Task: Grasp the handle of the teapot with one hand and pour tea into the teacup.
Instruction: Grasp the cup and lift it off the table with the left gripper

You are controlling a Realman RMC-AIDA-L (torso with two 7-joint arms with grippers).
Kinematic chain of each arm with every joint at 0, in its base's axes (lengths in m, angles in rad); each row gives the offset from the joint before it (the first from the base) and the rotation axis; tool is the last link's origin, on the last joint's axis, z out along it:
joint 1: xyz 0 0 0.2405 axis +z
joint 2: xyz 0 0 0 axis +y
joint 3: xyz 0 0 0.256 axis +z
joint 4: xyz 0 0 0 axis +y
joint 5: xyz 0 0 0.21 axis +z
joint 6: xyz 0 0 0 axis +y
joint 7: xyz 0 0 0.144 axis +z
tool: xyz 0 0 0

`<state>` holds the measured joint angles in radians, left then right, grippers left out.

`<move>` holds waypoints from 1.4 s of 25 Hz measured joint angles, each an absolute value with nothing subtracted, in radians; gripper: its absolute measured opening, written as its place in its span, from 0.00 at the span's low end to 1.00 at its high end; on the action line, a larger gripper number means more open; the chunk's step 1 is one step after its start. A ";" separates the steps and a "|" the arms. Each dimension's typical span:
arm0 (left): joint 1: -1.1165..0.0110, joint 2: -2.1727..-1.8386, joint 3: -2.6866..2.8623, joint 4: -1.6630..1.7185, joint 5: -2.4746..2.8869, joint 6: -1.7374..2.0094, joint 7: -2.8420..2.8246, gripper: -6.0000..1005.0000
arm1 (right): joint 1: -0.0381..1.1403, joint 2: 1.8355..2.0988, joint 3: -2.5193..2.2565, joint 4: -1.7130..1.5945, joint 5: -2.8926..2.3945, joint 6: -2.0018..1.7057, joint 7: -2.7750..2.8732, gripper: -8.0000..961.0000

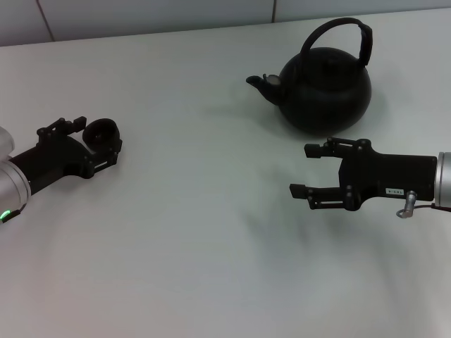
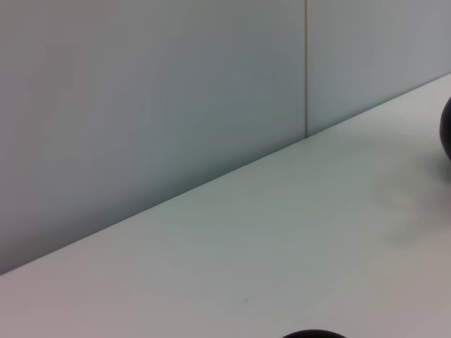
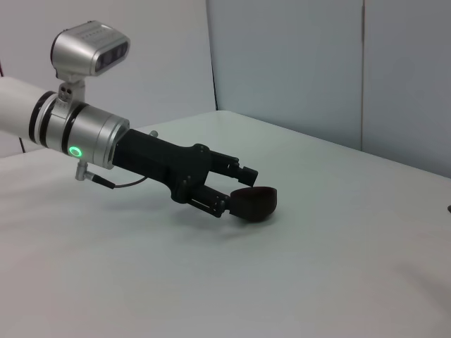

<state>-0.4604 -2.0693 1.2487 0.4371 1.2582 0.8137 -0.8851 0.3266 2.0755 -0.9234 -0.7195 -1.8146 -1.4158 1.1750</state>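
Note:
The matte-black teapot point(image 1: 325, 90) stands at the far right of the table, its stubby spout pointing left. Its arched handle point(image 1: 337, 27) rises over the top. My right gripper point(image 1: 303, 170) is open and empty, just in front of the teapot and apart from it, fingers pointing left. The tiny black teacup point(image 1: 101, 132) sits tilted between the fingers of my left gripper point(image 1: 95, 139) at the far left. The right wrist view shows the left gripper point(image 3: 236, 190) shut on the teacup point(image 3: 255, 203). A sliver of the teacup's rim point(image 2: 310, 334) shows in the left wrist view.
The white table point(image 1: 211, 232) runs back to a pale grey panelled wall point(image 2: 176, 91). An edge of the teapot point(image 2: 447, 130) shows in the left wrist view.

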 joint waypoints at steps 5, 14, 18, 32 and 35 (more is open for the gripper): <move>-0.462 -2.069 1.249 0.436 1.258 0.807 -0.885 0.80 | 0.328 2.076 -0.924 -0.719 -1.816 -1.416 1.175 0.85; -0.462 -2.069 1.249 0.442 1.258 0.815 -0.890 0.78 | 0.328 2.077 -0.925 -0.720 -1.829 -1.416 1.178 0.85; -0.463 -2.069 1.249 0.443 1.258 0.813 -0.891 0.77 | 0.328 2.077 -0.925 -0.721 -1.830 -1.416 1.178 0.85; -0.471 -2.069 1.249 0.434 1.270 0.806 -0.906 0.74 | 0.330 2.077 -0.925 -0.724 -1.841 -1.416 1.184 0.85; -0.471 -2.069 1.249 0.433 1.270 0.806 -0.906 0.73 | 0.330 2.077 -0.925 -0.724 -1.841 -1.416 1.184 0.85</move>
<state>-0.4710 -2.0693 1.2486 0.4329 1.2702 0.8056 -0.9061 0.3299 2.0770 -0.9249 -0.7241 -1.8409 -1.4158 1.1838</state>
